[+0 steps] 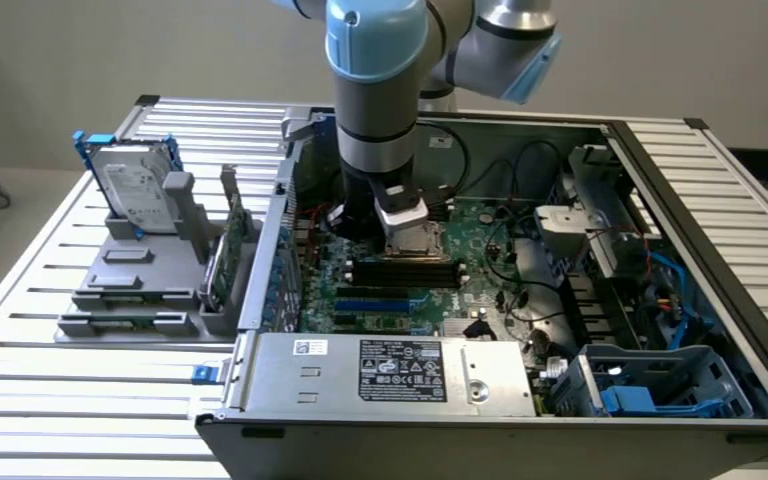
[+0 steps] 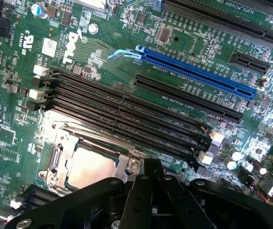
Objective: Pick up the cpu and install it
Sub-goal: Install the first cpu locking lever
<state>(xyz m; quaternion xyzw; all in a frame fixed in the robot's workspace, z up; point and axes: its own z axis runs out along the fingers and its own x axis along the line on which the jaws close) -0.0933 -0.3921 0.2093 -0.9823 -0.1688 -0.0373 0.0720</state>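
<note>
The small flat square cpu with a pale silvery metal top was seen lying inside the dark metal-framed socket on the green motherboard of the open grey computer case, which stood on the slatted aluminium counter. In the wrist view the chip sat square within the socket frame, just beside the row of black memory slots, with the long blue expansion slot farther off. The black claw was held directly over the socket's edge, near the chip, and its jaws were closed; nothing could be seen held between them. In the exterior view the blue-and-silver robot arm was lowered steeply into the case, over the middle of the motherboard, well apart from the silver rectangular hard drive in its blue frame standing near the counter's far corner on the exterior view's left.

The chip was judged to be already placed in its seat, so that the step in hand concerned the seating itself. To be done well, it was judged that any contact should be kept light and vertical, that the chip's edges should be kept parallel to the frame, and that sideways drag, which might bend the contacts beneath, should be avoided. Whether the chip lay fully flat could not be told.
</note>
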